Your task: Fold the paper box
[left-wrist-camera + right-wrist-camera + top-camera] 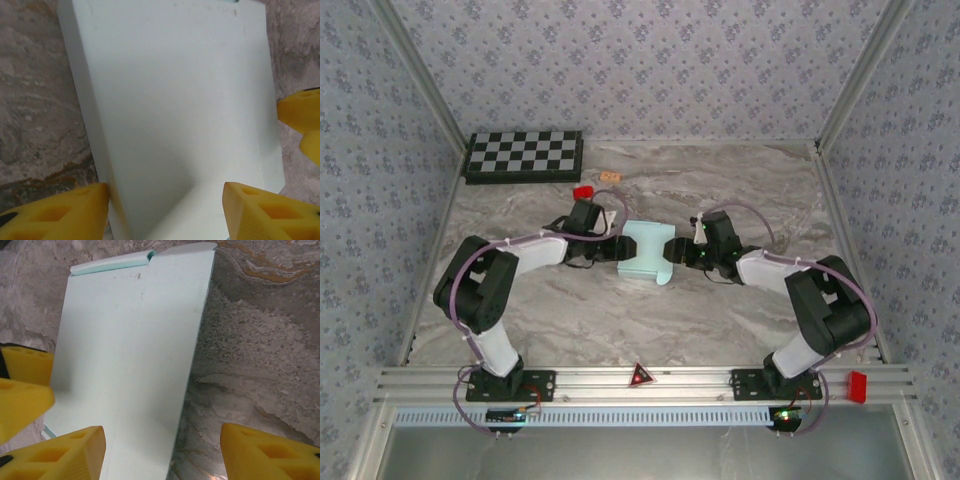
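Top view: one paper box [645, 252], part-folded, lay on the table [750, 190], nearer than the one checkerboard [524, 155] and to its right. The left gripper [617, 248] and right gripper [672, 250] flanked it.
Left wrist: fingers [75, 210] were spread across the box's panel.
Right wrist: fingers [75, 452] were spread, one over card, one off it.
Judged light, thin and crease-prone; best taken at the flap edges.
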`<state>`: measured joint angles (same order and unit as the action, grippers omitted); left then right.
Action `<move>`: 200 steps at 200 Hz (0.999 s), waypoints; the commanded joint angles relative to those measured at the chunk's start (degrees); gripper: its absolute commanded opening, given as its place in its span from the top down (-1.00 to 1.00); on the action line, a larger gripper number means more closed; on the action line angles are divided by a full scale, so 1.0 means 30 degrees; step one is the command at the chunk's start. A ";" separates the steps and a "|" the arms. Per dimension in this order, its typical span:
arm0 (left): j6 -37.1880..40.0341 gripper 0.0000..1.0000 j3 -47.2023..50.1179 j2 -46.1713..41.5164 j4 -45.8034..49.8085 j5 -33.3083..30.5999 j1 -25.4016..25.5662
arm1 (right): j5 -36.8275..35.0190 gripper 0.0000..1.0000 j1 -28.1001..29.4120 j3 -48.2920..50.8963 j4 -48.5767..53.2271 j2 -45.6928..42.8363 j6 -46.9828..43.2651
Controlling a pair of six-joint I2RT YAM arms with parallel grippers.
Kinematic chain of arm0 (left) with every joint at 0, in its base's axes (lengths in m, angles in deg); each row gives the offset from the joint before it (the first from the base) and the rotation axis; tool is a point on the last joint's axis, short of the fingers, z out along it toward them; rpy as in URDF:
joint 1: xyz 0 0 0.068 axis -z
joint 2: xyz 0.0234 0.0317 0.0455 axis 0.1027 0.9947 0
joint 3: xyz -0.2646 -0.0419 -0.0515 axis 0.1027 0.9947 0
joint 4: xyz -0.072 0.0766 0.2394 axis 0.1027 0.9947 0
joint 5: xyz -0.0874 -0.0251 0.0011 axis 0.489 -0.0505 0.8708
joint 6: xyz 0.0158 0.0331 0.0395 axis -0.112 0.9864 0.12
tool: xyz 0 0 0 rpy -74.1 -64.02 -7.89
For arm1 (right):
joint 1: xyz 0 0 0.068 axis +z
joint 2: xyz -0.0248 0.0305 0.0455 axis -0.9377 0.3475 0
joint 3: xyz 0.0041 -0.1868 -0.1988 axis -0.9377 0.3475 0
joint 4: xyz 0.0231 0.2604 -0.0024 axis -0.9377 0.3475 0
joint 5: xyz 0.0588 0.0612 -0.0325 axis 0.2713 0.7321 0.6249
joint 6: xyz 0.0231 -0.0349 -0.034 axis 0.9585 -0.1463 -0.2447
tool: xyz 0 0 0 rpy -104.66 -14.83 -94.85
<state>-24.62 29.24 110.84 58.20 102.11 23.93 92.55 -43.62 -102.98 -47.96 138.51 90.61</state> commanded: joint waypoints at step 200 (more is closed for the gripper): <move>-0.0368 0.18 -0.1005 0.1482 -0.0834 -0.0137 -0.0444 | 0.5461 -0.09 -0.0516 -0.1439 -0.5223 0.3886 0.1479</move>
<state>-25.63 27.79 113.51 55.93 100.95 22.64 104.27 -45.50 -106.59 -58.80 149.13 93.61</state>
